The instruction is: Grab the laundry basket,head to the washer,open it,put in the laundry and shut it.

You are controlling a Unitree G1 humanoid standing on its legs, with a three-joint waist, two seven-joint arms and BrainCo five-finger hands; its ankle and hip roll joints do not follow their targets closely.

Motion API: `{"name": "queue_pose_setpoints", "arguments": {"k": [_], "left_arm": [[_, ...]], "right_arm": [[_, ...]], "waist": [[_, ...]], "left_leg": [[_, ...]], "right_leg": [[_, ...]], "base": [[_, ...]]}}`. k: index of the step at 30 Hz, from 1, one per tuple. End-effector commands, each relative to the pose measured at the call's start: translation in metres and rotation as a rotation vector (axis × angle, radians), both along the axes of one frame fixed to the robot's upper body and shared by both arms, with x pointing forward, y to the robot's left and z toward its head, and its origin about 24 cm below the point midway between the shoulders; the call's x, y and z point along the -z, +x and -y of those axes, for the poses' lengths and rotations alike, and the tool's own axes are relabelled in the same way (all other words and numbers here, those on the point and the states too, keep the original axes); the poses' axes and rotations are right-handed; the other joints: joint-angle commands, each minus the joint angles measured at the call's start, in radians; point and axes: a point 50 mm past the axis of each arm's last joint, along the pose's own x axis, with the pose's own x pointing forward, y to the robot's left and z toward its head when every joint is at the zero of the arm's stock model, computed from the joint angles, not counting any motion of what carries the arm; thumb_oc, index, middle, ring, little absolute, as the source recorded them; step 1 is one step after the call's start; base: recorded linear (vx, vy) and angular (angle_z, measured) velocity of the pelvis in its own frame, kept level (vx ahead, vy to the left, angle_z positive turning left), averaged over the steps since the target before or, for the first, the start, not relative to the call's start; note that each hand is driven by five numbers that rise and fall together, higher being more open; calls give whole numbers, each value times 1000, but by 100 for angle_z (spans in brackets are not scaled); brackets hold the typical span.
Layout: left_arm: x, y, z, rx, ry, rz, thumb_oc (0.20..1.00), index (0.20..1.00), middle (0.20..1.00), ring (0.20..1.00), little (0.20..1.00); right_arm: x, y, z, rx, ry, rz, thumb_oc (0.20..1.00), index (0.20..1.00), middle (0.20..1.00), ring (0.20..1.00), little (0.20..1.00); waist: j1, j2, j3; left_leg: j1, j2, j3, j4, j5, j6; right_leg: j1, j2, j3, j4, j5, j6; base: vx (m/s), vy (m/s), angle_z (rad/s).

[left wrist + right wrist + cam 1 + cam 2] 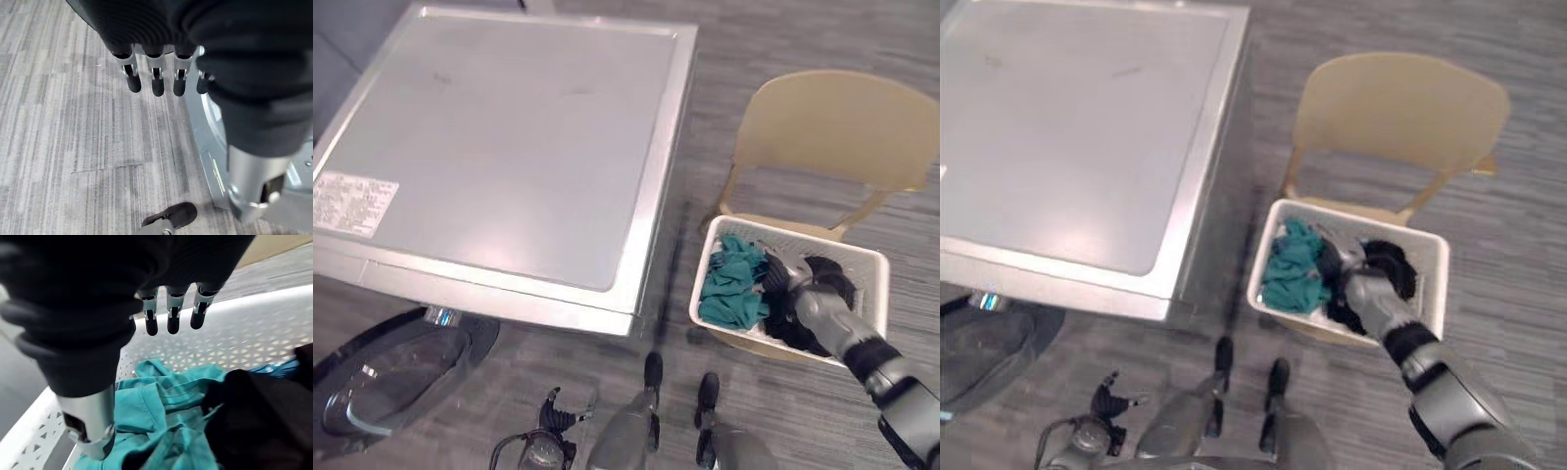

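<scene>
One right hand (168, 316) hovers, seemingly open, above laundry (161, 426).

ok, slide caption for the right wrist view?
Right hand open above teal cloth and dark cloth in white basket.

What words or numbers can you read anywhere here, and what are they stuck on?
White sticker on the washer top's near left corner: rows of small print, too small to read.
Narrow yellowish label on the washer's front, left wrist view: blurred, unreadable.
Laundry basket, teal cloth, dark clothes, chair: no print that I can see.
</scene>
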Motion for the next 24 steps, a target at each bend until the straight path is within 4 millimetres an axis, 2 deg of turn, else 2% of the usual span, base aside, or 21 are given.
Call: {"name": "queue_pose_setpoints", "arguments": {"k": [1, 3, 5, 7, 8, 9, 10, 11, 12, 13, 15, 18, 19, 21, 22, 24], "left_arm": [[-5, 1, -16, -48, 39, 28, 1000, 1000, 1000, 1000, 1000], [-6, 4, -15, -41, 40, 37, 1000, 1000, 1000, 1000, 1000], [-11, 22, -10, -11, 34, 73, 1000, 1000, 1000, 1000, 1000], [-16, 34, -6, 23, 41, 96, 1000, 1000, 1000, 1000, 1000], [-16, 34, -7, 23, 41, 96, 1000, 1000, 1000, 1000, 1000], [-20, 43, -4, 44, 38, 112, 1000, 1000, 1000, 1000, 1000], [-20, 43, -4, 44, 38, 112, 1000, 1000, 1000, 1000, 1000], [-20, 45, -2, 46, 30, 111, 1000, 1000, 1000, 1000, 1000], [-20, 45, -2, 46, 30, 111, 1000, 1000, 1000, 1000, 1000], [-20, 45, -3, 38, 25, 107, 1000, 1000, 1000, 1000, 1000], [-19, 44, -3, 33, 23, 102, 1000, 1000, 1000, 1000, 1000], [-16, 37, -7, 0, 13, 78, 1000, 1000, 1000, 1000, 1000], [-16, 38, -7, 0, 13, 78, 1000, 1000, 1000, 1000, 1000], [-14, 33, -7, -20, 0, 68, 1000, 1000, 1000, 1000, 1000], [-12, 28, -6, -43, -14, 58, 1000, 1000, 1000, 1000, 1000], [-11, 24, -8, -64, -20, 55, 1000, 1000, 1000, 1000, 1000]], "right_arm": [[-3, 4, -7, -32, -85, 40, 1000, 1000, 1000, 1000, 1000], [-3, 9, -4, -1, -102, 26, 1000, 1000, 1000, 1000, 1000], [21, 8, 15, 144, -170, -105, 1000, 1000, 1000, 1000, 1000], [33, 4, 20, 217, -176, -177, 1000, 1000, 1000, 1000, 1000], [33, 4, 20, 217, -176, -176, 1000, 1000, 1000, 1000, 1000], [40, 0, 21, 282, -71, -223, 200, 200, 200, 200, 200], [40, 0, 21, 282, -71, -223, 200, 200, 200, 200, 200], [44, -2, 19, 314, 50, -231, 200, 200, 200, 200, 200], [44, -2, 19, 315, 50, -231, 200, 200, 200, 200, 200], [44, -3, 16, 331, 176, -219, 200, 200, 200, 200, 200], [43, -2, 15, 334, 218, -210, 200, 200, 200, 200, 200], [31, -2, 1, 310, 481, -126, 200, 200, 200, 200, 200], [31, -2, 1, 310, 481, -126, 200, 200, 200, 200, 200], [26, -5, -10, 266, 605, -89, 200, 200, 200, 200, 200], [22, -13, -19, 219, 748, -55, 200, 200, 200, 200, 200], [11, -22, -22, 155, 851, -4, 200, 200, 200, 200, 200]], "waist": [[26, -41, 8], [41, -36, 22], [74, -20, 48], [88, -12, 53], [88, -12, 54], [91, -7, 52], [91, -7, 52], [85, -9, 50], [85, -9, 50], [76, -15, 48], [71, -18, 42], [38, -36, 22], [38, -36, 19], [22, -43, 4], [4, -49, -12], [-15, -53, -32]], "left_leg": [[-17, 12, 3, 29, -82, -72], [-39, 9, -10, 25, -69, -77], [-82, -1, -37, 15, -45, -88], [-92, -6, -56, 11, -37, -91], [-92, -6, -56, 11, -37, -91], [-93, -11, -67, 8, -34, -92], [-93, -11, -67, 8, -34, -92], [-86, -12, -67, 6, -36, -92], [-86, -12, -67, 6, -36, -92], [-71, -10, -62, 4, -43, -91], [-68, -9, -59, 3, -44, -89], [-23, -1, -30, 0, -62, -83], [-26, -1, -31, 0, -61, -83], [-4, -1, -19, -3, -70, -79], [26, 1, -5, -5, -83, -72], [55, 0, 8, -6, -96, -65]], "right_leg": [[-58, -62, 31, 40, -79, 98], [-75, -65, 21, 40, -75, 97], [-102, -70, -5, 39, -71, 98], [-103, -74, -24, 39, -73, 97], [-103, -74, -25, 39, -73, 97], [-102, -75, -33, 36, -73, 99], [-102, -75, -33, 36, -73, 99], [-98, -75, -32, 34, -72, 100], [-98, -75, -32, 34, -72, 100], [-87, -74, -24, 33, -72, 101], [-87, -74, -23, 31, -70, 101], [-55, -72, -6, 23, -71, 102], [-58, -72, -7, 23, -70, 102], [-40, -72, 1, 16, -70, 105], [-18, -74, 10, 13, -72, 108], [5, -76, 20, 10, -74, 113]], "base": [[-33, 30, 25], [-37, -6, 31], [-51, -39, 41], [-17, -56, 51], [-29, -56, 54], [-19, -28, 34], [-30, -43, 19], [0, 0, 0], [-25, -33, 1], [0, 0, 0], [-3, -4, -2], [26, -4, -7], [18, 11, -14], [46, 23, -21], [72, 42, -17], [68, 54, -30]]}}
